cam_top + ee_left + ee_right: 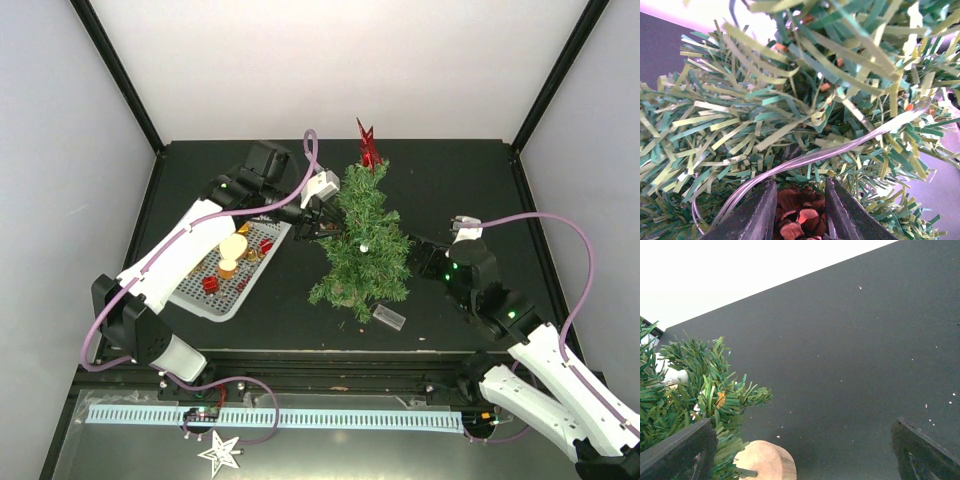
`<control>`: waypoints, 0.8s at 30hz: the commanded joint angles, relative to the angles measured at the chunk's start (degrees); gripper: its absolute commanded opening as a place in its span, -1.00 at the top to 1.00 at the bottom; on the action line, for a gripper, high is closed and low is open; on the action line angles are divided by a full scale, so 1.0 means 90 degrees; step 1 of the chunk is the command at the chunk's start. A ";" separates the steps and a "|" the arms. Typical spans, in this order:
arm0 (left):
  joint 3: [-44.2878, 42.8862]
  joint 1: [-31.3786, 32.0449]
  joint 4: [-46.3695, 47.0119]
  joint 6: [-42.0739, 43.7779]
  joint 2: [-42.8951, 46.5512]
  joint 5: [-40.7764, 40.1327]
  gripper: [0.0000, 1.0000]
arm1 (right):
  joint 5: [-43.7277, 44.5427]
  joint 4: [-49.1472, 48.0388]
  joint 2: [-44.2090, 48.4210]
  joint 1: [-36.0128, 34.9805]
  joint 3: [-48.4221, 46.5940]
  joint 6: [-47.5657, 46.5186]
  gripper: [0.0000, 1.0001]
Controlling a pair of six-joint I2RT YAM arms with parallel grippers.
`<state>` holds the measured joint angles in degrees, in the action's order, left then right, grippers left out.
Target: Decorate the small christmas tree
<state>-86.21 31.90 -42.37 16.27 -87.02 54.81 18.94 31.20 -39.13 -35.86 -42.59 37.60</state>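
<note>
Pinecone (800, 220) pinched between left fingers (765, 212), against small christmas tree (790, 100) | right fingers (677, 452) spread near tan base (765, 460)

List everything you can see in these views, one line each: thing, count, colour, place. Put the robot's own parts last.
small christmas tree: one, dark green, upright mid-table
wooden base: one, tan, under the tree
star topper: one, red, at the tree's tip
basket: one, white, left of the tree
ornaments: several, red and gold, in the basket
clear piece: one, see-through, by the tree's foot
star: one, white, front edge, left
pine cone: one, brown, between the left claw's fingers
left claw: one, black, closed on the pine cone, against the tree
right claw: one, black, open, beside the base
</note>
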 commanded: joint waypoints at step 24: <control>-0.0431 0.0038 -0.0335 0.0635 0.0273 -0.0870 -0.15 | 0.0031 0.0000 0.0193 0.0032 -0.0004 -0.0095 -0.90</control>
<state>-87.31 31.92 -44.49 20.86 -86.87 48.38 18.92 31.24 -38.13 -35.86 -42.59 37.41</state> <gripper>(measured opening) 0.570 0.953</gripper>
